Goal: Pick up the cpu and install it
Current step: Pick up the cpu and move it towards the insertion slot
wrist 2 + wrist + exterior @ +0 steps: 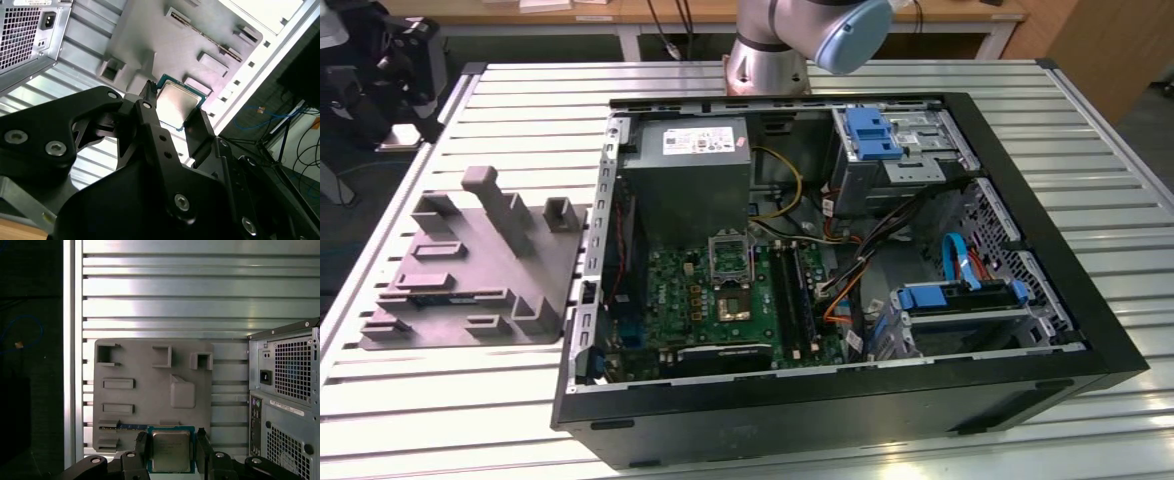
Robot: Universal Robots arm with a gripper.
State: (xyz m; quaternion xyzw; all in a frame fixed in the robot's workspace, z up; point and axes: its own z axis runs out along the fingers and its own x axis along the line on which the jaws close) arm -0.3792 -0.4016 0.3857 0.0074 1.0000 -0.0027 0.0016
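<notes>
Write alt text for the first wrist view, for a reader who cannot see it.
The hand grips the cpu by two opposite edges, its silvery top facing the camera. Beyond it, a grey tray with raised posts lies on a slatted metal table, with the rear of a computer case beside it.

Shiny silver metal top on the cpu (170, 451). Dull, smooth grey plastic tray (145, 400). Bright ribbed metal desk (175, 285). Smooth, dull black jaws.
</notes>
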